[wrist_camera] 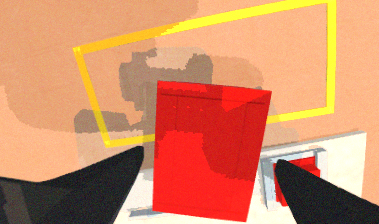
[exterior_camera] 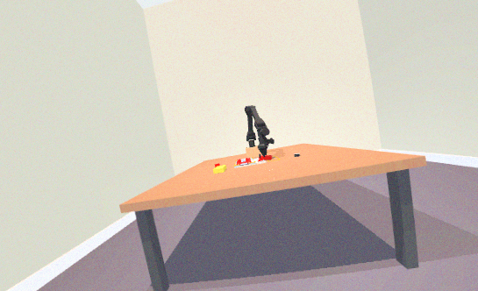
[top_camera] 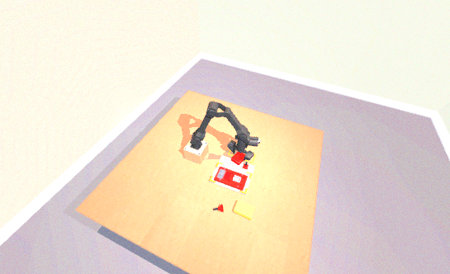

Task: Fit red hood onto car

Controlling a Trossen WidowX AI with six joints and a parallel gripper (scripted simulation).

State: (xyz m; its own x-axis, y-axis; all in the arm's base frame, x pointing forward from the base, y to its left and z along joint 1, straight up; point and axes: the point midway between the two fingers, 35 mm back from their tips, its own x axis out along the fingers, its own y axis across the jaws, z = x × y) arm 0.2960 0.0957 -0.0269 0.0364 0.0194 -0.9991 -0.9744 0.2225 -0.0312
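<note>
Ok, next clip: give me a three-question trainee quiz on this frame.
1. True or false: the gripper is shut on the hood.
2. In the wrist view, the hood lies: A) between the two fingers, B) left of both, C) right of both?
3. What colour is the outline on the table behind the hood?

Key: 1 false, it is open and holds nothing; 2 A; 3 yellow.
</note>
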